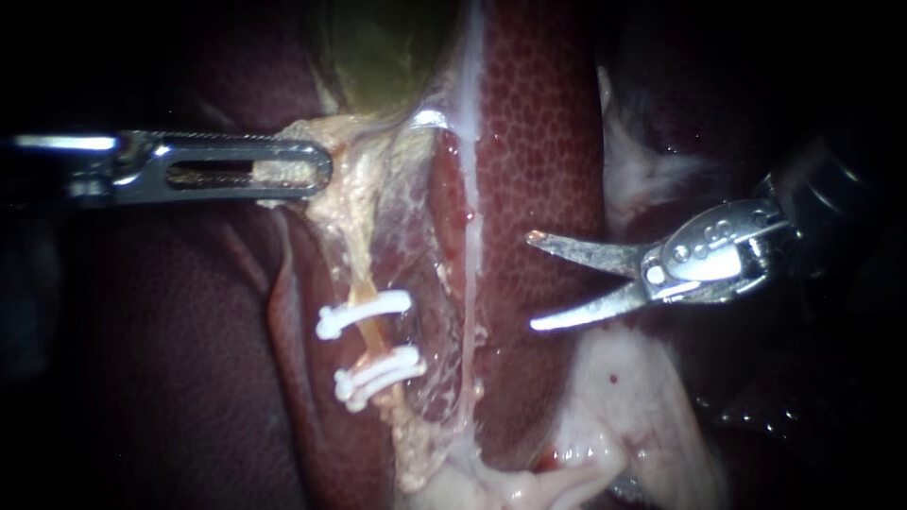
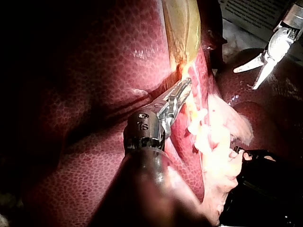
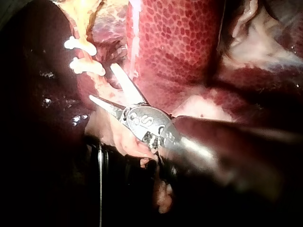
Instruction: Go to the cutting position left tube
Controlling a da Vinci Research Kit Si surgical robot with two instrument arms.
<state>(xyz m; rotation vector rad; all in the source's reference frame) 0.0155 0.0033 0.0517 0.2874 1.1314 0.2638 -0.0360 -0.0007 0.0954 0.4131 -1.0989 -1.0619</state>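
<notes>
Centre right: right instrument, end effector spread, well apart from left tube, lower centre-left, between two clips. Upper left: left instrument, end effector pinching tissue. Apparently yet to cross liver and straddle tube between clips.

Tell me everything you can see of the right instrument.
The right instrument is silvery metal: two slim, tapered blades hinged on a shiny wrist block, with its dark shaft entering from the right. The jaws stand open with nothing between them. Their tips are aimed at the two white clips on the tube, short of them, over the liver.
</notes>
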